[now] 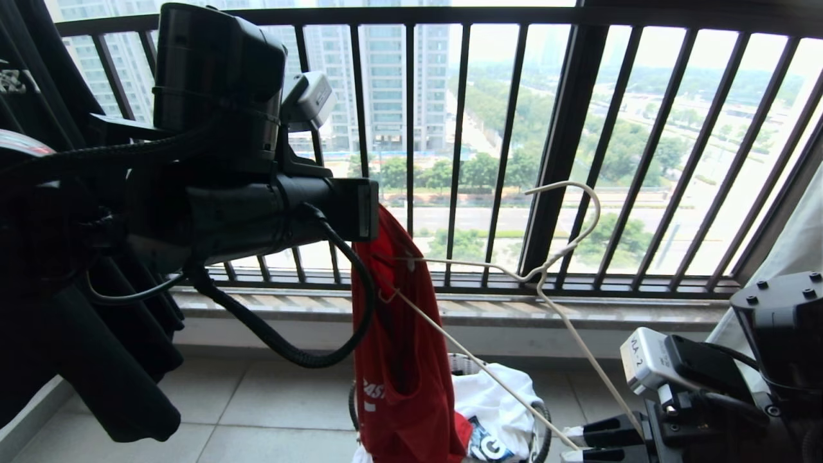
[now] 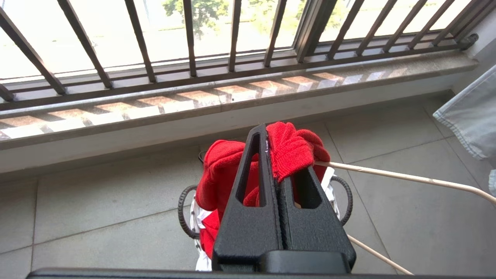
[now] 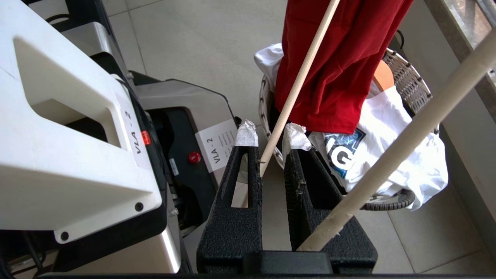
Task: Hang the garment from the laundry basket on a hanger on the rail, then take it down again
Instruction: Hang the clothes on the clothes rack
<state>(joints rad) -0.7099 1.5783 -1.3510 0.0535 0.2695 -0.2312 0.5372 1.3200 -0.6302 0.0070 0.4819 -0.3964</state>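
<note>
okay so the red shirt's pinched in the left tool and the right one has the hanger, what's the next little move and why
Probably ease the hanger further into the red T-shirt. The left tool holds the shirt bunched at its top above the laundry basket, the right tool grips a hanger wire, and only one hanger end reaches the cloth; its hook is free.

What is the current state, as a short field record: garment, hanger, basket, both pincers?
garment: red T-shirt hanging from the left pincer, its lower end over the basket
hanger: white wire hanger tilted, one end poking into the shirt, not on any rail
laundry basket: woven basket on the floor, white printed shirt inside
left pincer: shut on the shirt's ribbed collar
right pincer: low at right, closed on the hanger's wire
</note>
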